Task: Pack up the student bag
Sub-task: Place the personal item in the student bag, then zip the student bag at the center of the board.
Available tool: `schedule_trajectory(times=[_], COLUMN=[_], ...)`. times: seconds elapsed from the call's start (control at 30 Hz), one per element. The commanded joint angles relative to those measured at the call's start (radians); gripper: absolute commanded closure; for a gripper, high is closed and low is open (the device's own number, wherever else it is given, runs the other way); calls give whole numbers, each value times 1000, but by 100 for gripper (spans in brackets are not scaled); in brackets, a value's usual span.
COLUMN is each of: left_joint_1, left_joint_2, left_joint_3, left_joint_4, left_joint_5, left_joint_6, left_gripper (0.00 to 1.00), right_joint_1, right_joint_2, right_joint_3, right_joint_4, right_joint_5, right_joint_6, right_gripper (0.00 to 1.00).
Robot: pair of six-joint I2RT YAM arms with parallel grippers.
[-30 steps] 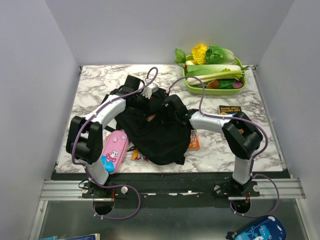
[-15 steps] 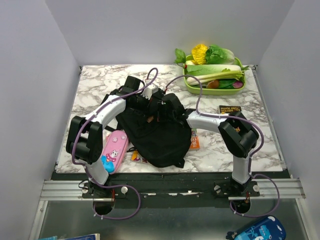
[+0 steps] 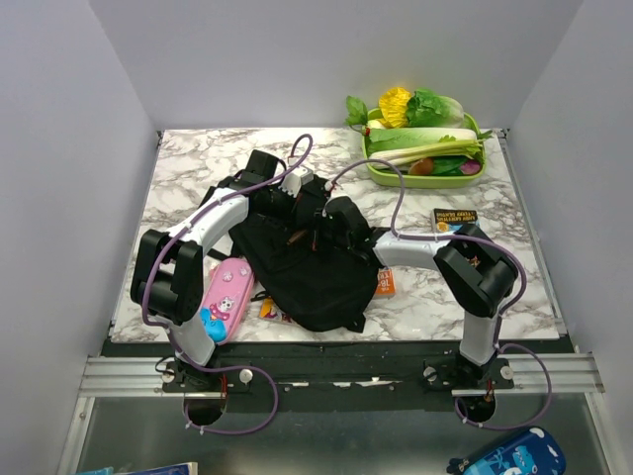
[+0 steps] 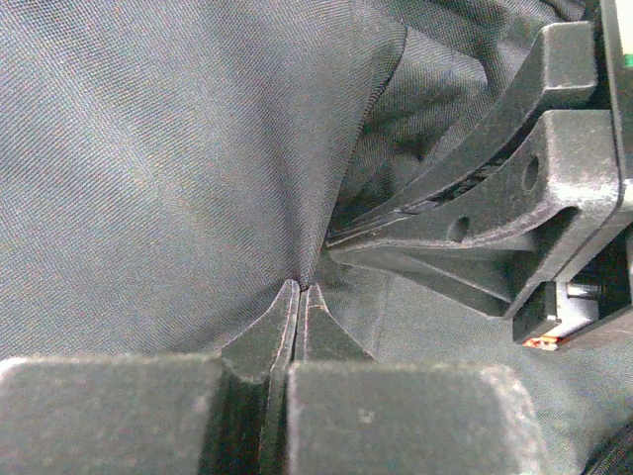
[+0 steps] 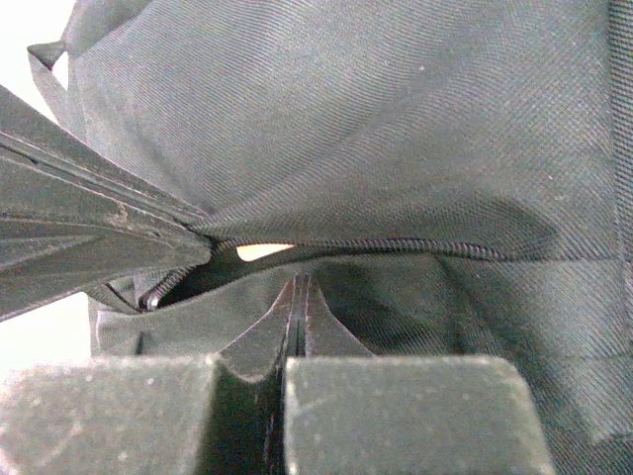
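The student bag (image 3: 309, 269) is a black fabric backpack lying in the middle of the marble table. Both grippers meet over its upper middle. My left gripper (image 3: 297, 206) is shut, pinching a fold of the bag's fabric (image 4: 198, 148) between its tips (image 4: 300, 289). My right gripper (image 3: 316, 226) is shut on the fabric just below the zipper line (image 5: 415, 245), tips close together (image 5: 300, 284). A small gap shows along the zipper (image 5: 262, 251). The right gripper's fingers (image 4: 465, 223) show in the left wrist view, and the left gripper's fingers (image 5: 89, 237) show in the right wrist view.
A pink pencil case (image 3: 226, 297) lies left of the bag. An orange book (image 3: 384, 281) sticks out from under its right side, and a black booklet (image 3: 455, 218) lies further right. A green tray (image 3: 391, 176) of toy vegetables stands at the back right.
The right arm has shifted a little left and nearer, its gripper moving further over the bag's top. The left arm has stayed in place on the fabric.
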Motion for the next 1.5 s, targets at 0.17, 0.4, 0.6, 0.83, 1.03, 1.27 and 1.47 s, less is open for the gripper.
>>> schedule_trajectory(times=[0.17,0.4,0.6,0.83,1.03,1.27,1.47], left_joint_1=[1,4,47,106,230,345,414], left_joint_2=[-21,-9,-32,-82,-159,-233,-288], left_joint_3=[-5,49,96,90,127,1,-108], left_joint_4=[-25,-68,-77,-69,-101,-126,-137], left_joint_5=[24,-13,-20,-31,5,23,38], left_joint_6=[-13,-16,-43,-62,-82,-14,3], left_gripper=[100,80,46,34,1,2,9], right_joint_1=[9,9,12,57,80,134,158], right_joint_2=[85,-162,-253,-204,-139,-9,52], right_joint_3=[115,-78,-160,-48,107,260,299], right_joint_4=[55,49,-8,-68,-137,-206,-218], right_joint_5=[-36,-60,-77,-73,-83,-50,-16], right_joint_6=[-13,-142,-213,-357,-403,-446,-481], right_gripper=[99,67,59,52,21,21,26])
